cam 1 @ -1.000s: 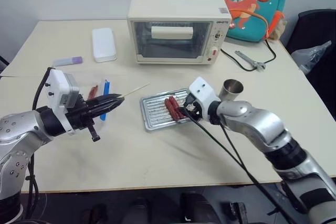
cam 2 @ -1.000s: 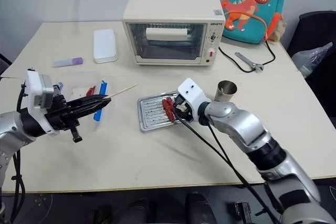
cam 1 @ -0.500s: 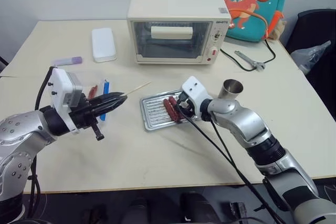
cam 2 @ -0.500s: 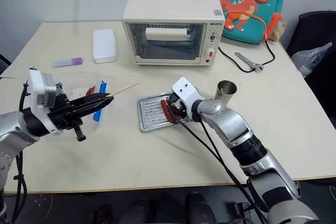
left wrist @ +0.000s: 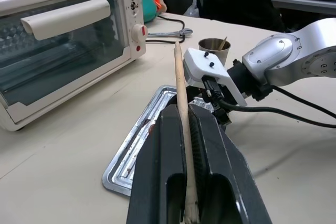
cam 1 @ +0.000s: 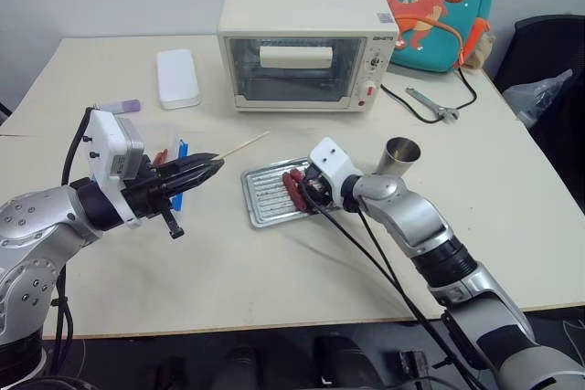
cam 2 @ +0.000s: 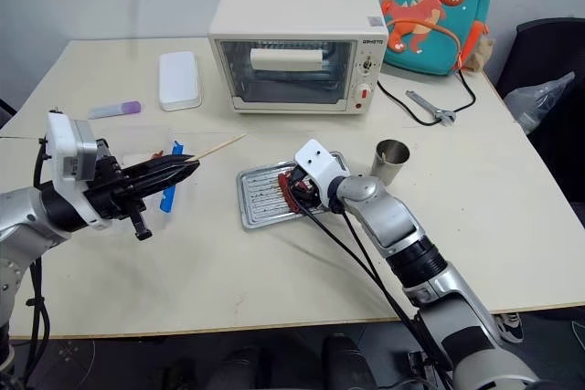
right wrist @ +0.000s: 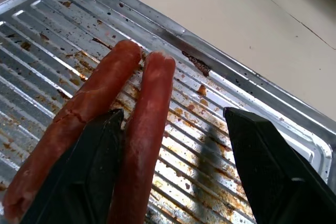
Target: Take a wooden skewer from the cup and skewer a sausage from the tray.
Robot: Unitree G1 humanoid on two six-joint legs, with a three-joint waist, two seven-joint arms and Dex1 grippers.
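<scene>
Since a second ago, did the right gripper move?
Yes. The right gripper slid left over the tray, away from the cup, and now straddles a sausage.

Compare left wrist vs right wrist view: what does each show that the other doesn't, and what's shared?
Left wrist: the wooden skewer clamped between the left gripper fingers, the toaster oven, the cup, the wrench.
Right wrist: two sausages side by side, the right gripper fingers astride the nearer sausage, not yet closed on it.
Both: the tray and table.
</scene>
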